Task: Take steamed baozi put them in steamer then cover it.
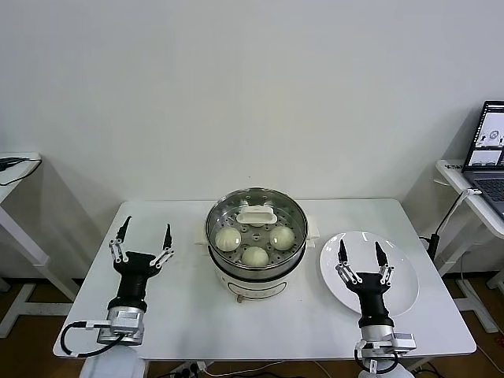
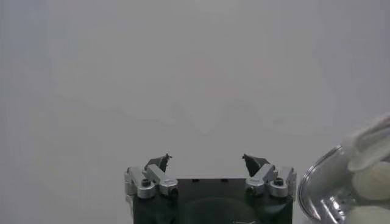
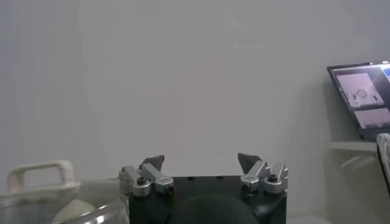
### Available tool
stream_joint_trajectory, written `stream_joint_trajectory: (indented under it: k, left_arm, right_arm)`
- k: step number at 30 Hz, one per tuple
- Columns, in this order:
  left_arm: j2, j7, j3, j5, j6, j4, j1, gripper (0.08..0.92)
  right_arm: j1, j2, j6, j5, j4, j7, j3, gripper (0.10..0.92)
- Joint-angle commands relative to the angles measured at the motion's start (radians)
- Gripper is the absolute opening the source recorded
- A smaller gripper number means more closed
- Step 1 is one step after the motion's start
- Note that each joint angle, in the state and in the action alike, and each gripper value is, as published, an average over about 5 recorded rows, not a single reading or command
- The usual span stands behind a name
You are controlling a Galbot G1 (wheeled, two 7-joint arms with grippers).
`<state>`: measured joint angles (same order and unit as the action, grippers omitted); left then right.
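Baozi sit inside the steamer mid-desk, three visible under the cover, which you see already on. Left claw moves released in the air left of the steamer; right claw hangs released over the bare plate, likely finished.

White table carries the steamer at centre and a white plate at 3 o'clock, just beside it, not touching.
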<state>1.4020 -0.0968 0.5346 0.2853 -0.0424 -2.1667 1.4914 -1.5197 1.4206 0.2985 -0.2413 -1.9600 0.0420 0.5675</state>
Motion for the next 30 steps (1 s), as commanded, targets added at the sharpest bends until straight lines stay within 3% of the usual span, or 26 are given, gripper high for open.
stream_joint_trajectory:
  k: [1,30]
  left_arm:
    - [0.009,0.02,0.091,-0.172,0.099,0.054,0.051,0.823]
    - [-0.017,0.077,0.073,-0.119,0.125,0.047,0.109,0.823]
  right_arm:
    - [-0.008,0.004,-0.023,0.018,-0.029,0.005,-0.003,0.823]
    - [-0.058,-0.017,-0.094,0.048,-0.08,-0.003,0.003,0.823]
